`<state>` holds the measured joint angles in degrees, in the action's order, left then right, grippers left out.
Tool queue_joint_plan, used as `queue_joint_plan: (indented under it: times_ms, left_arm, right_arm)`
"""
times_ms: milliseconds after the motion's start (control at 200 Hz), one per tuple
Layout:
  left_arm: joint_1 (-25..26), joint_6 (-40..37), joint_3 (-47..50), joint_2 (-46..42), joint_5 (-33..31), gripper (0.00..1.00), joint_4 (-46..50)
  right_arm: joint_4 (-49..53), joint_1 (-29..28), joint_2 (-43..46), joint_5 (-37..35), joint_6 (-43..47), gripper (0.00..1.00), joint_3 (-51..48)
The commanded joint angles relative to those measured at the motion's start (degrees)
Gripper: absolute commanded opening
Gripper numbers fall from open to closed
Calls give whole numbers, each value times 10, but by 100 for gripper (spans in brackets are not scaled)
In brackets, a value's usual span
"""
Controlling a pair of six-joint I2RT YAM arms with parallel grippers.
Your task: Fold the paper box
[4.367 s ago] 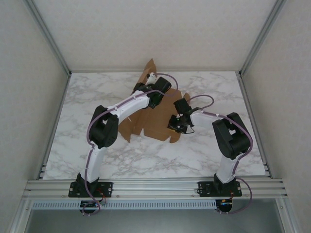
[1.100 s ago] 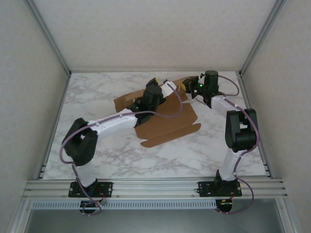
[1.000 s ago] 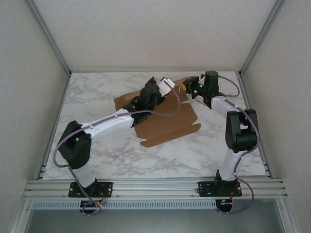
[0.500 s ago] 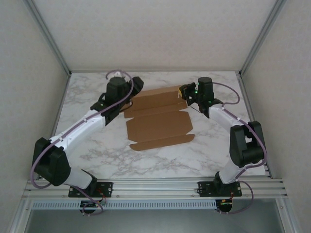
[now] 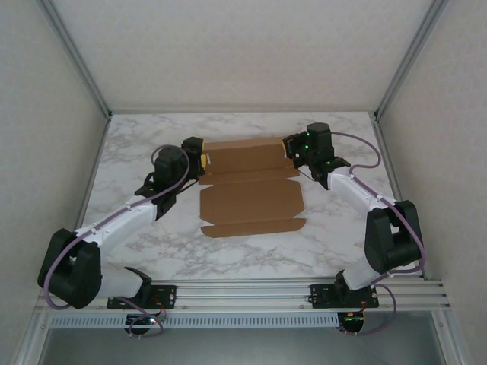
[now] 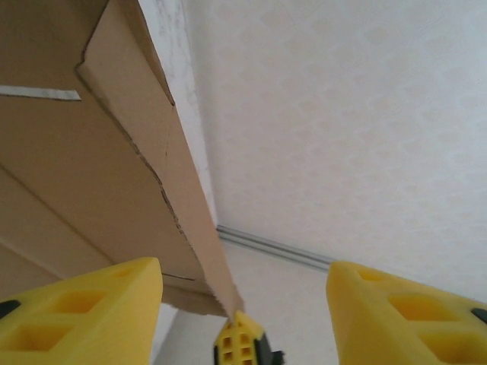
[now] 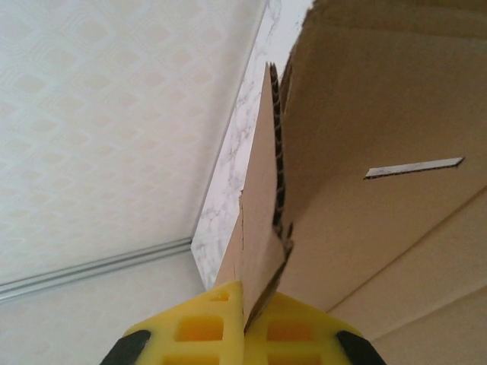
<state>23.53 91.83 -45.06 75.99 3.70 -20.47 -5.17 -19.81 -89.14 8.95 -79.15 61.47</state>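
With the paper box (image 5: 251,186) raised off the table (image 5: 137,144) at its far side, our right gripper (image 7: 243,312) pinching its far-right flap (image 7: 262,190) and our left gripper (image 6: 243,281) spread at its far-left flap (image 6: 183,175), we should close left squarely, then lift evenly.

Matt brown corrugated cardboard for the paper box (image 5: 251,199), cut edges rough and fluted. Smooth white marble-veined counter (image 5: 122,152). Yellow moulded plastic pads (image 7: 199,325) on the right tool (image 7: 244,303), matt.

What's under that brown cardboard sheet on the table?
The paper box sits partly raised on the marble table, which shows all around it. Anything directly beneath the cardboard is covered and cannot be seen.
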Motion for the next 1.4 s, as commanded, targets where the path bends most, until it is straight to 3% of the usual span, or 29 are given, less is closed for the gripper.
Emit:
queue_joint_plan:
  times_ms: [0, 230, 526, 896, 1061, 1152, 1282, 1392]
  left_arm:
    - [0, 44, 15, 30, 3, 58, -83]
    - [-1, 30, -16, 99, 23, 53, -124]
    - [-9, 3, -25, 131, 6, 46, -117]
    - [-33, -37, -28, 155, 9, 15, -155]
    - [-32, -59, -22, 158, 5, 8, -168]
    - [-36, -83, -22, 164, 3, 5, -176]
    - [-43, -99, -11, 170, 6, 1, -188]
    - [-50, -110, 1, 178, 20, 0, -206]
  right_arm:
    - [-6, -8, 3, -11, -4, 0, -7]
    - [0, -13, 6, -11, 6, 0, -12]
    - [-16, -13, -1, 12, 6, 0, -18]
    - [-21, -19, -16, 41, 19, 0, -16]
    - [-10, -26, -31, 60, 14, 0, -4]
    - [35, -35, -32, 70, 37, 16, 18]
    - [152, -36, -4, 46, 119, 50, 56]
    - [280, -33, 16, 4, 191, 62, 102]
